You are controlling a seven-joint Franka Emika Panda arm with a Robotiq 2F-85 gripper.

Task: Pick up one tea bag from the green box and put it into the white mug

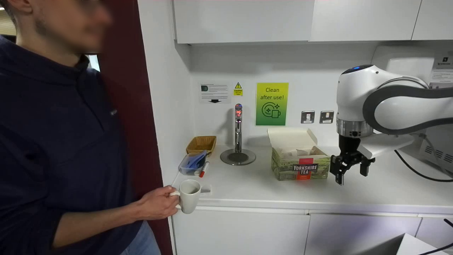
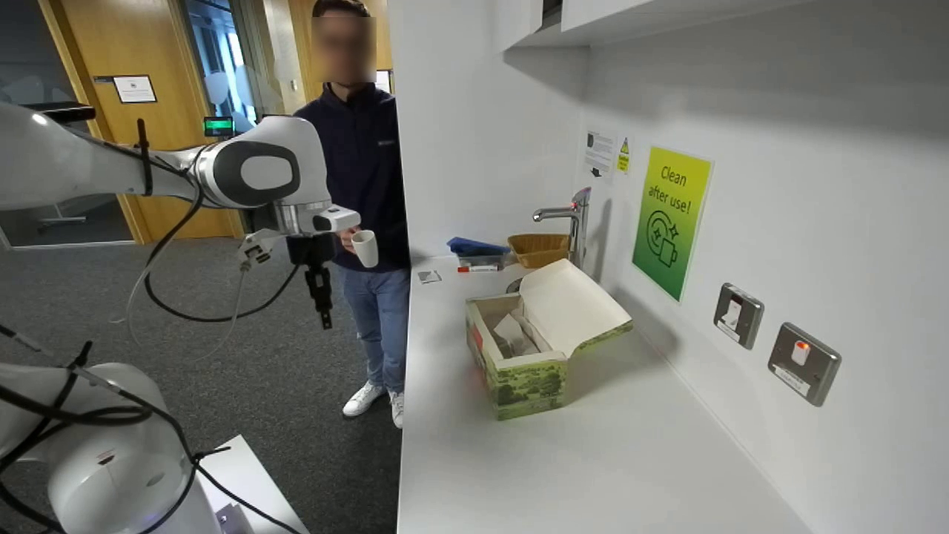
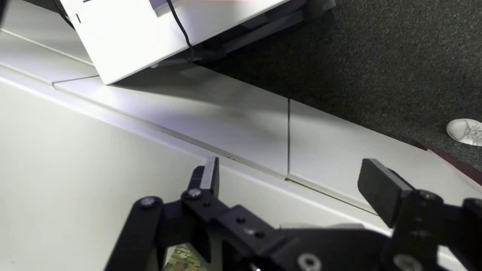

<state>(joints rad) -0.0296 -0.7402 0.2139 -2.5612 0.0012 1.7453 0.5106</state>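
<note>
The green box [image 1: 283, 171] stands on the counter with its cream lid open, in both exterior views [image 2: 530, 389]. Pale tea bags [image 2: 515, 337] show inside it. A small part of the box shows at the bottom of the wrist view [image 3: 182, 259], behind the gripper. The white mug [image 1: 189, 200] is held by its handle in a person's hand, beyond the counter's front edge; it also shows in an exterior view [image 2: 365, 248]. My gripper [image 1: 352, 177] points down beside the box, near the counter's front edge. Its fingers are wide apart with nothing between them [image 3: 290, 165].
A person [image 1: 63, 141] stands at the counter's end. A tap [image 1: 238, 131], a yellow-brown tray [image 1: 201, 143], a clear tub with blue cloth [image 1: 194, 161] and a red-capped marker [image 1: 204, 170] are on the counter. Cabinets [image 1: 244, 21] hang above. A cable [image 1: 414, 170] hangs from my arm.
</note>
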